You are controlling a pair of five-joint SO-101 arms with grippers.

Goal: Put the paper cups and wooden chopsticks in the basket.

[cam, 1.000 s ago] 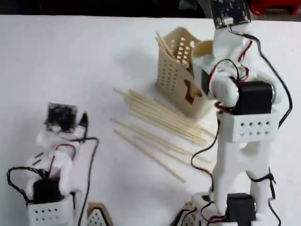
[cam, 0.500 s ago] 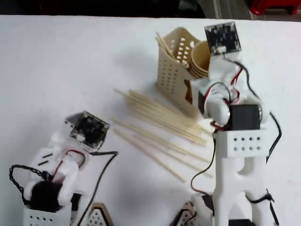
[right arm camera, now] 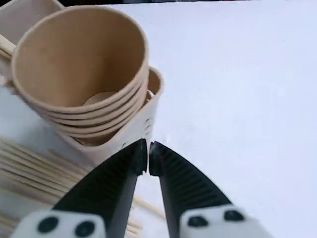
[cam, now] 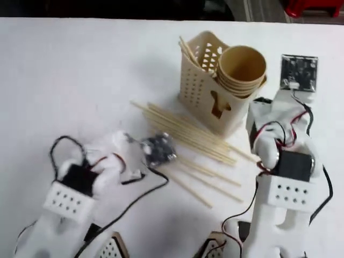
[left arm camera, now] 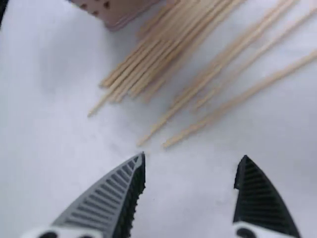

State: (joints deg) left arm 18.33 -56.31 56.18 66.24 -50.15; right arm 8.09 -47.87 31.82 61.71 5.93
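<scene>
**Left arm.** We show the left arm [cam: 75, 185] stretched low from the near edge of the table [cam: 70, 70] toward its middle. Its wrist lies over the near ends of the loose chopsticks [cam: 188, 137]. The left gripper [left arm camera: 192, 163] hangs just above the bare table top, with its jaws wide apart and nothing between them. The nearest chopstick ends lie just ahead of the tips and do not touch them.

**Right arm.** We see the right arm [cam: 282, 166] rising from the near edge on its own side, with its wrist held beside the basket [cam: 200, 88]. The right gripper [right arm camera: 147, 149] has its jaws pressed together and empty. Its tips are close to the basket's outer wall; we cannot tell whether they touch it.

**Task things.** The basket stands toward the far edge of the table, nearer the right arm. A nested stack of paper cups [cam: 242, 65] sits in the end of the basket that faces the right arm, tilted and rising above the rim. A few chopsticks lean upright in the other end of the basket. Most of the chopsticks lie flat on the table in a loose fan, running from the middle of the table past the basket's near wall toward the right arm. This fan lies between the two arms, and the basket's wall stands directly before the right gripper.
</scene>
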